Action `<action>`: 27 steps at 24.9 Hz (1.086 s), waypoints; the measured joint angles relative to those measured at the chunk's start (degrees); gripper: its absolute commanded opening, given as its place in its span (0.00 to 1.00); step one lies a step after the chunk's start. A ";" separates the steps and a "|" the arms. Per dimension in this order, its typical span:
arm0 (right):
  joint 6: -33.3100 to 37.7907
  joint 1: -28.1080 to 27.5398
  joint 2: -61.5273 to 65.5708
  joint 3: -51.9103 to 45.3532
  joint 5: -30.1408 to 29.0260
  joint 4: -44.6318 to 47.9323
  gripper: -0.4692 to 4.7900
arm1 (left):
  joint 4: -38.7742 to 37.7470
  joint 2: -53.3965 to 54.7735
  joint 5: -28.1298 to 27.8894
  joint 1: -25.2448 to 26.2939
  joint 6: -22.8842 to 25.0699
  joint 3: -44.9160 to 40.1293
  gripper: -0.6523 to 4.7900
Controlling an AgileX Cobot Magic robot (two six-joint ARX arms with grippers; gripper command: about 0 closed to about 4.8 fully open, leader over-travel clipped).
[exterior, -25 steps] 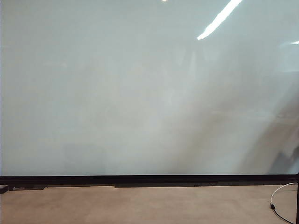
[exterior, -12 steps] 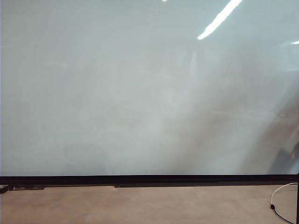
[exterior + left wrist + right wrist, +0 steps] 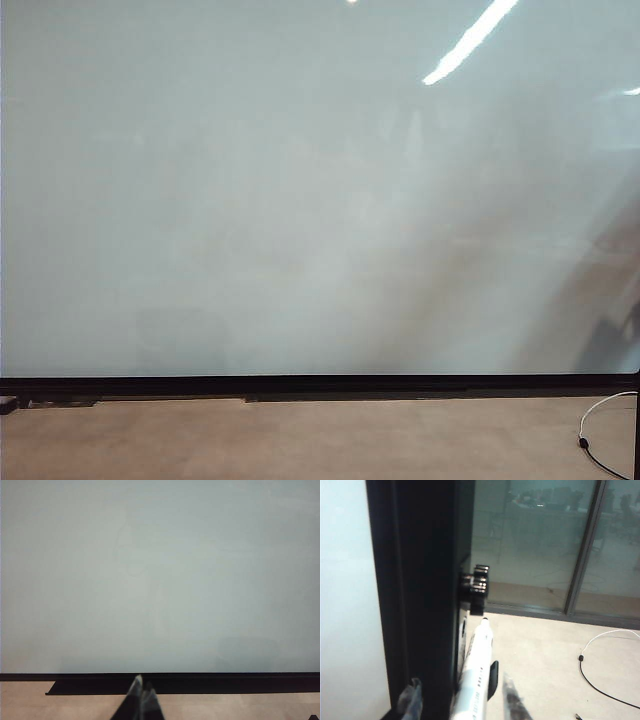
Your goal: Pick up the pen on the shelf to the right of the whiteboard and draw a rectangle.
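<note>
R gripper (image 3: 461, 702) fingers apart astride pen (image 3: 475, 680), lettering unreadable; L gripper (image 3: 141, 689) fingers together.

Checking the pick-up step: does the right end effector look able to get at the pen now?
Probably yes: the right end effector has its fingers apart on either side of the pen, beside the whiteboard frame.

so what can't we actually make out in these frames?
- Right pincer grip: right wrist view, pen between the fingertips, contact cut off by the frame edge.
- Left pincer: left wrist view, only the tips in frame.
- Both arms: outside the exterior view.
- Whiteboard: no rectangle visible; glare could hide faint marks.
</note>
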 measured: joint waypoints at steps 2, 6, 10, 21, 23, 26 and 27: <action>0.02 0.00 0.00 0.00 0.00 0.00 0.46 | 0.02 0.00 0.00 0.00 0.02 0.00 0.11; 0.02 0.00 0.00 0.00 0.00 0.00 0.46 | 0.00 0.00 0.00 0.00 0.02 0.00 0.11; 0.04 0.00 0.00 0.00 -0.02 0.00 0.38 | 0.00 0.00 0.00 0.00 0.02 0.00 0.11; 0.04 0.00 0.02 0.02 -0.04 -0.50 0.29 | 0.00 0.00 0.00 0.00 0.02 0.00 0.11; 0.00 -0.02 0.02 0.04 0.07 -0.50 0.29 | 0.00 0.00 0.00 0.00 0.02 0.00 0.11; 0.04 -0.02 0.02 0.07 0.00 -0.52 0.28 | 0.00 0.00 0.00 0.00 0.02 0.00 0.11; 0.04 -0.04 0.02 0.07 0.00 -0.50 0.28 | 0.00 0.00 -0.02 0.00 0.00 0.00 0.11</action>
